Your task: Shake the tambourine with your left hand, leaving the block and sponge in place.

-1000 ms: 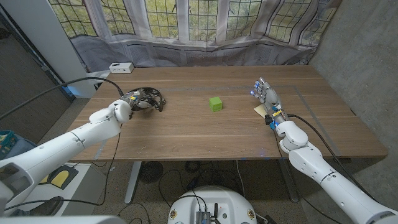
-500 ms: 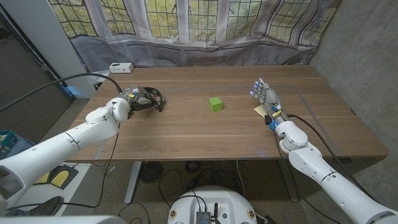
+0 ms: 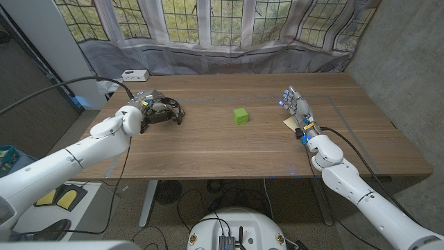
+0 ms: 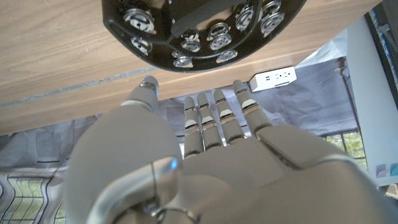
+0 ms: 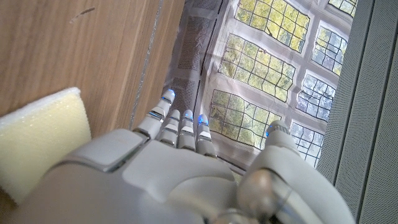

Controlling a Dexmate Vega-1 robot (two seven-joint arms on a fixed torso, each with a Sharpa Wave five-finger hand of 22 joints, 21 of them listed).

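Through the head camera I am seeing the wooden table (image 3: 229,149) running across the middle of the frame, with my left arm coming in from the lower left and the left hand (image 3: 149,110) sitting at the tambourine (image 3: 166,111), left of centre in the upper half. The hand is covering the far left side of the black frame, but I cannot tell from here whether the fingers are closing on it. The green block (image 3: 240,115) is lying just right of centre, well apart from the tambourine. At the right, the right hand (image 3: 297,107) is standing with its fingers straight and holding nothing, and the yellow sponge (image 3: 289,123) is peeking out just beside it. A white box (image 3: 134,75) is sitting at the table's far edge, in the upper left. In the left wrist camera I am looking along the palm side of the left hand (image 4: 205,155), whose fingers (image 4: 214,112) are reaching straight out side by side, with the tambourine (image 4: 199,31) and its metal jingles filling the top of the frame; the fingertips are showing short of its rim. In the right wrist camera the right hand (image 5: 168,168) is stretching its fingers out with nothing in them, and the sponge (image 5: 40,140) is lying at the left edge, just beside the hand.
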